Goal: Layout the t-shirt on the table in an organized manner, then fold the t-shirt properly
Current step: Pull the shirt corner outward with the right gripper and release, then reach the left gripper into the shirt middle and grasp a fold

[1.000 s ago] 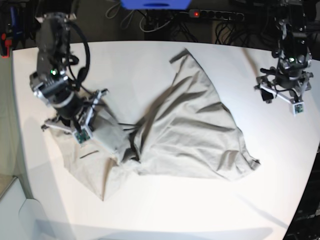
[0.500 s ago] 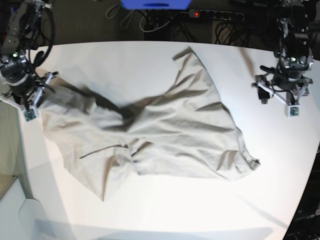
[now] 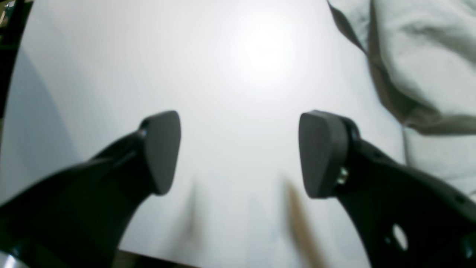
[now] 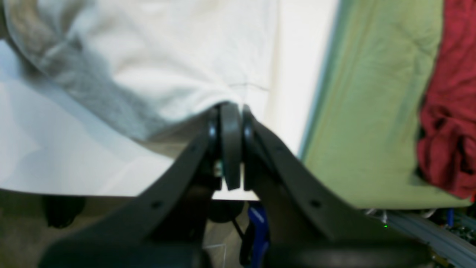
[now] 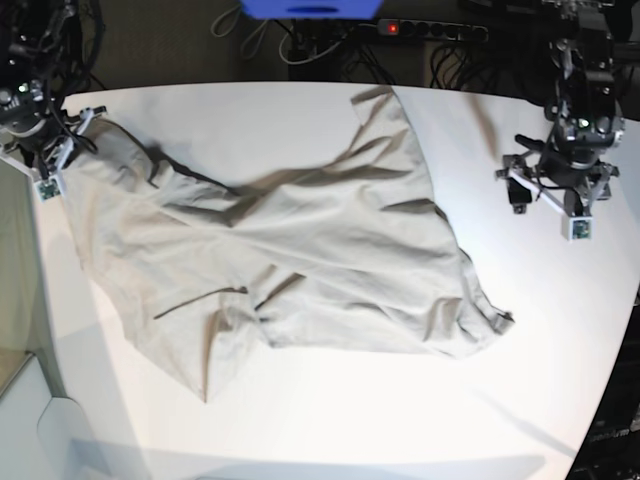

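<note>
The beige-grey t-shirt [image 5: 300, 250] lies spread and wrinkled across the white table [image 5: 250, 110], reaching from the far left corner to the right of centre. At that far left corner, by the table's edge, my right gripper [image 5: 62, 148] is shut on the t-shirt's edge. In the right wrist view the pads of the right gripper [image 4: 230, 119] pinch the t-shirt [image 4: 167, 56], which stretches away from them. My left gripper [image 5: 545, 185] hovers open over bare table to the shirt's right. In the left wrist view the left gripper [image 3: 241, 152] holds nothing, and the t-shirt [image 3: 420, 56] is at the upper right.
A power strip [image 5: 430, 30], cables and a blue object [image 5: 310, 8] lie beyond the table's far edge. Past the left edge, the right wrist view shows a green cloth [image 4: 372, 111] and a red cloth [image 4: 450, 111].
My right gripper has dragged the shirt's edge from mid-left out to the far left corner, spreading the cloth wider. The left gripper has shifted only slightly.
</note>
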Robot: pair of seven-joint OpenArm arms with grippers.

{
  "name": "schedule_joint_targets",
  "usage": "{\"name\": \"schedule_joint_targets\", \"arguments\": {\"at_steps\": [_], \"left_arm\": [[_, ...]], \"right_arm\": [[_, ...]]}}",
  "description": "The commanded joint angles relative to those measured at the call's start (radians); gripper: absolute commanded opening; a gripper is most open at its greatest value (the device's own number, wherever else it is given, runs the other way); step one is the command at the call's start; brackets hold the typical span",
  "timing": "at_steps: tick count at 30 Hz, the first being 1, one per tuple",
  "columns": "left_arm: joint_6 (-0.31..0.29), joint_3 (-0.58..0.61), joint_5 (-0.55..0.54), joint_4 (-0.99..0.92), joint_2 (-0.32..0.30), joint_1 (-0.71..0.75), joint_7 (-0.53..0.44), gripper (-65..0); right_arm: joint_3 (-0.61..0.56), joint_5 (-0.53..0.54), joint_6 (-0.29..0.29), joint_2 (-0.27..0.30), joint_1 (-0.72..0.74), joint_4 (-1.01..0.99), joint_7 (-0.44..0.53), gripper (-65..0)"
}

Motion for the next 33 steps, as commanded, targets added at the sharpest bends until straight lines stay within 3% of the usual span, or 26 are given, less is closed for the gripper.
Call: {"name": "schedule_joint_targets", "arguments": {"at_steps": [1, 4, 10, 13, 17, 31, 33], "left_arm": [[-0.006, -0.002, -0.004, 0.019, 0.007, -0.006, -0.017, -16.9], [-0.008, 0.038, -0.004, 0.019, 0.053, -0.006, -0.015, -16.9], [0.001, 0.165, 0.002, 0.036, 0.151, 0.008, -0.015, -16.9], [0.003, 0.178, 0.005, 0.041, 0.213, 0.034, -0.018, -16.9], [0.003, 0.175, 0.008, 0.038, 0.27, 0.057, -0.021, -16.9], [0.004, 0.211, 0.009, -0.12, 0.348, 0.03, -0.024, -17.6], [0.004, 0.228, 0.009, -0.142, 0.348, 0.025, -0.024, -21.9]], "right_arm": [[0.007, -0.004, 0.01, 0.016, 0.002, 0.013, 0.011, -65.0], [0.007, -0.004, 0.01, 0.016, 0.002, 0.013, 0.009, -59.8], [0.009, -0.004, 0.01, 0.016, 0.002, 0.019, 0.009, -34.5], [0.009, -0.004, 0.01, 0.013, 0.002, 0.019, 0.015, -26.5], [0.009, -0.004, 0.01, -0.008, 0.002, 0.021, 0.018, -25.5], [0.006, -0.003, 0.01, -0.013, 0.002, 0.021, 0.018, -25.5], [0.006, -0.003, 0.01, -0.013, 0.004, 0.021, 0.018, -25.5]]}}
